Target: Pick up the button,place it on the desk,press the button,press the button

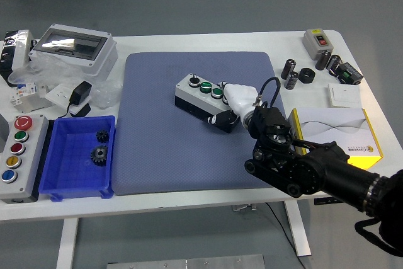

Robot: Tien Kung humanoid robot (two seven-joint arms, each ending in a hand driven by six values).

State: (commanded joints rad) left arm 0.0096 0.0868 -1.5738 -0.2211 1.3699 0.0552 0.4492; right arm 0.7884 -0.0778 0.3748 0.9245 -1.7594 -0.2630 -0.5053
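The button box (200,96), grey with a black base, two green buttons and a small selector knob, lies on the blue mat (164,143) near its middle. My right hand (227,106), white-palmed on a black arm, comes in from the lower right. It is shut on the box's right end, with fingers over the top and the black thumb (220,119) against the front side. The box's left end looks slightly raised and tilted. The box's right-hand buttons are hidden under my palm. My left arm is out of sight.
A blue bin (63,177) with two gears and a grey multi-button panel (28,174) sit at the left. An enclosure with a clear lid (72,45) stands at the back left. A yellow-white box (334,130), a small switch box (318,41) and black cylinders (291,74) are at the right.
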